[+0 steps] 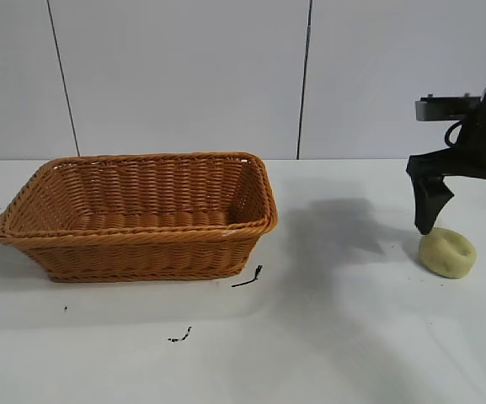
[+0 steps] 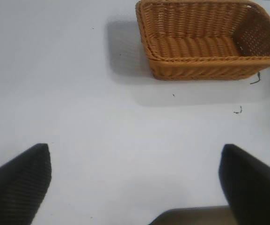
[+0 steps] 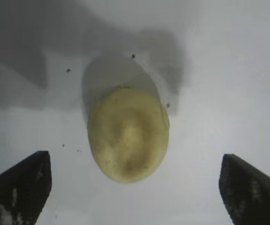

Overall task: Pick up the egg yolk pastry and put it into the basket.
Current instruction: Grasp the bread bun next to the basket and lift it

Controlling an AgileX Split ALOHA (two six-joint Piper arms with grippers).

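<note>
The egg yolk pastry (image 1: 447, 252) is a pale yellowish lump with a dimple, lying on the white table at the right. It fills the middle of the right wrist view (image 3: 128, 134). My right gripper (image 1: 466, 220) hangs open just above and behind it, one finger on each side, not touching; in the right wrist view the gripper (image 3: 135, 180) shows both dark fingertips wide apart. The orange-brown wicker basket (image 1: 24, 215) stands empty at the left, and shows in the left wrist view (image 2: 195, 65). My left gripper (image 2: 135, 176) is open over bare table, off the exterior view.
Two small black scraps lie on the table in front of the basket (image 1: 248, 278) (image 1: 180, 336). White table surface stretches between the basket and the pastry. A white panelled wall closes the back.
</note>
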